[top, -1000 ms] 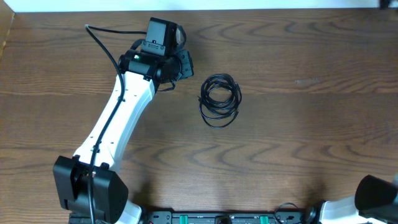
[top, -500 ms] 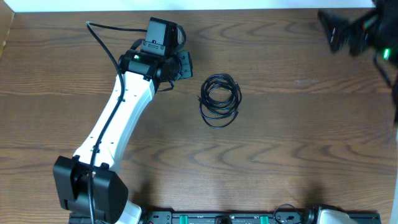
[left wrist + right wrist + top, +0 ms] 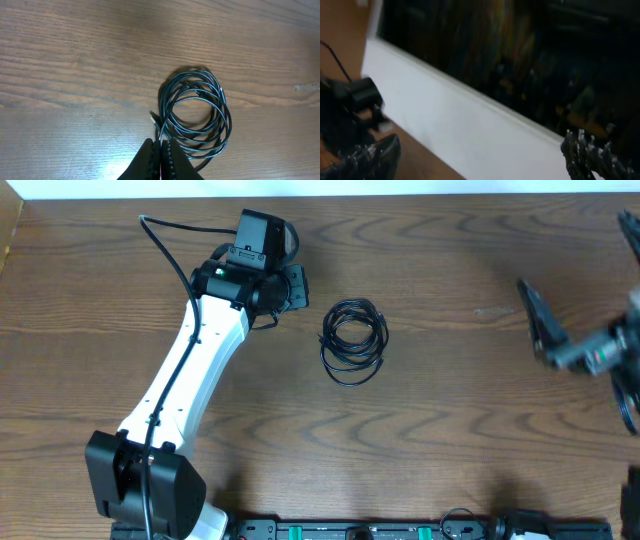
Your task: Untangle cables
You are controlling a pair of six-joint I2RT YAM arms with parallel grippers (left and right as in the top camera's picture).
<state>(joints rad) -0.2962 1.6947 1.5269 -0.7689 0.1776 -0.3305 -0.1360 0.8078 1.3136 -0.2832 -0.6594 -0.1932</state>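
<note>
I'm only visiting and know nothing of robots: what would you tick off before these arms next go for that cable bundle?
1. Cables in plain view, lying as one coil: ok.
2. Left pincer close beside the coil: not ok, it hovers well above the table.
3. Left pincer open for a grab: not ok, its fingers are pressed together.
4. Right pincer open: ok, fingers wide apart.
5. Right wrist camera sees the cables: not ok, none in its view.
6. Each strand and plug end traced: cannot tell.
</note>
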